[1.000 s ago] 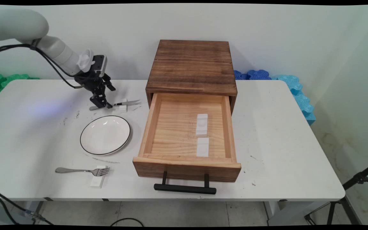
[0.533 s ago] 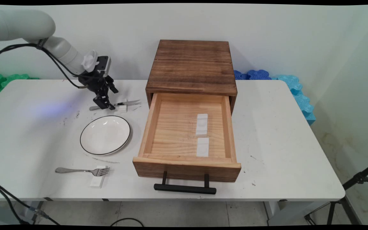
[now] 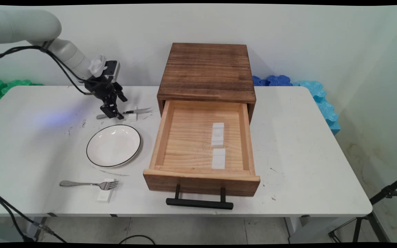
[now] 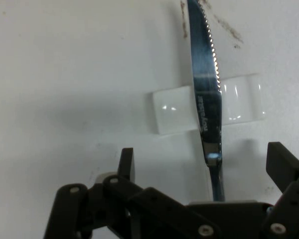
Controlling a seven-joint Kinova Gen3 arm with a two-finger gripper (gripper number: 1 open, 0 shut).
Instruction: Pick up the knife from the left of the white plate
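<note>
The tool (image 4: pixel 199 167) hangs open just above the knife (image 4: pixel 207 94), fingers either side of its handle; the blade rests ahead on a white block (image 4: pixel 172 107) on the table (image 3: pixel 29 144).

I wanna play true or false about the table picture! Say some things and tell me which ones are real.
1. The drawer is pulled open. True.
2. The knife lies across a small white block. True.
3. The fork is on the plate. False: it lies on the table nearer the front edge, its tines on a white block.
4. The gripper is shut on the knife. False: it is open, a finger on each side of the handle.
</note>
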